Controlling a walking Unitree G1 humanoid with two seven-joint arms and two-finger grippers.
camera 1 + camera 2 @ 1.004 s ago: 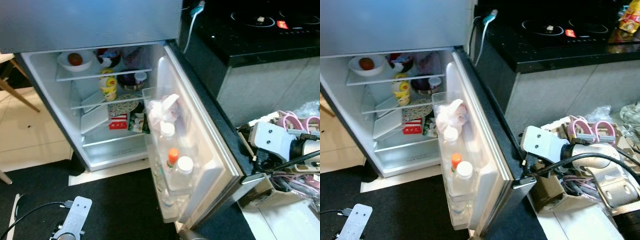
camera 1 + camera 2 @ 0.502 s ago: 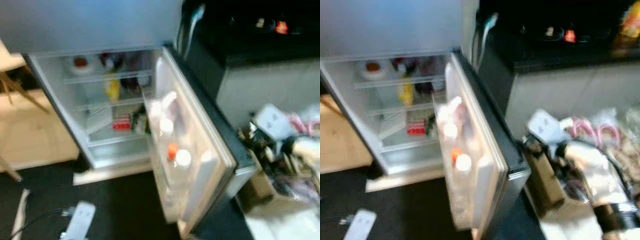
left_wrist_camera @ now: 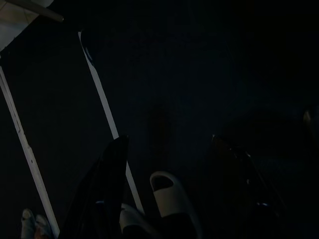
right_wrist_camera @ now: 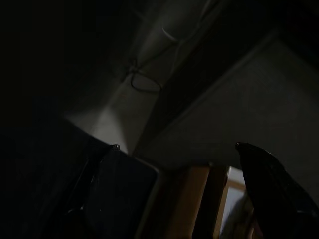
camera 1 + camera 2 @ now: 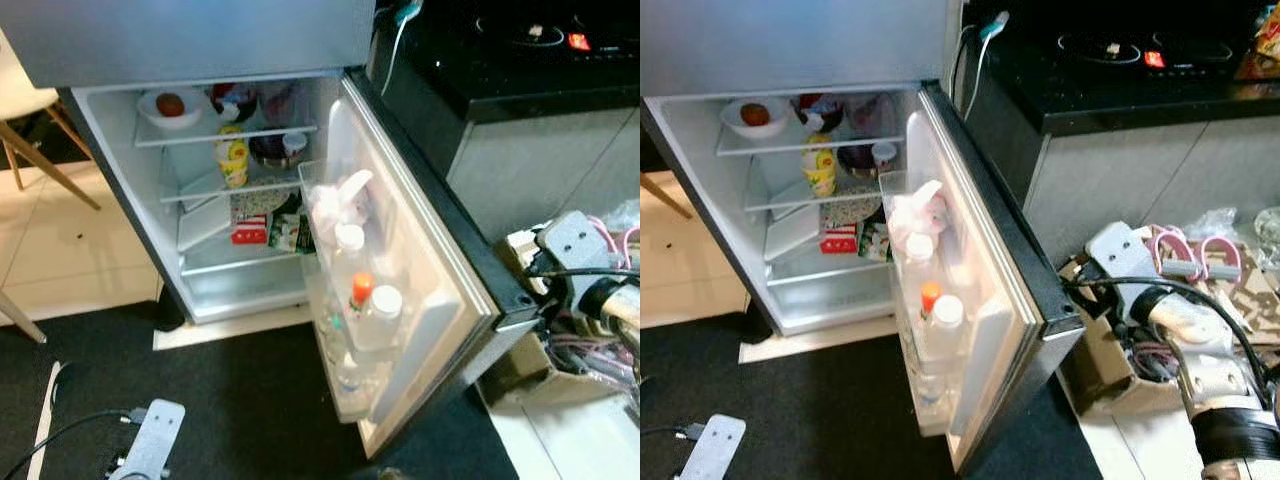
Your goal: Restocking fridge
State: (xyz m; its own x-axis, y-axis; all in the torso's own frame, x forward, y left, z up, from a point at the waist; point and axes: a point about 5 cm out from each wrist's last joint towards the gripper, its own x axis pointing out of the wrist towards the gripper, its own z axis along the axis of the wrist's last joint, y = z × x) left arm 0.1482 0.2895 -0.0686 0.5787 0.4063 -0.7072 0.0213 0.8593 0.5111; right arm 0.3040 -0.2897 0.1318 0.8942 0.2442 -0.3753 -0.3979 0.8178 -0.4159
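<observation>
Two claws, and both are sitting open with nothing in them. The left claw is hanging low over the dark mat, idle. The right claw is reaching down on the right, close to the cardboard box behind the door, so I'm guessing that's where the stock is coming from, though what's in it is too cluttered to tell.

The fridge is standing wide open at the far left. Its door is swinging out toward the robot, keeping the shelves reachable. Door racks are holding a few bottles, one with an orange cap, upright so they're not tipping. Inside, a bowl is sitting on the top shelf and a yellow bottle below it. The bottom shelf is looking the emptiest, probably the spot for new stuff.
</observation>
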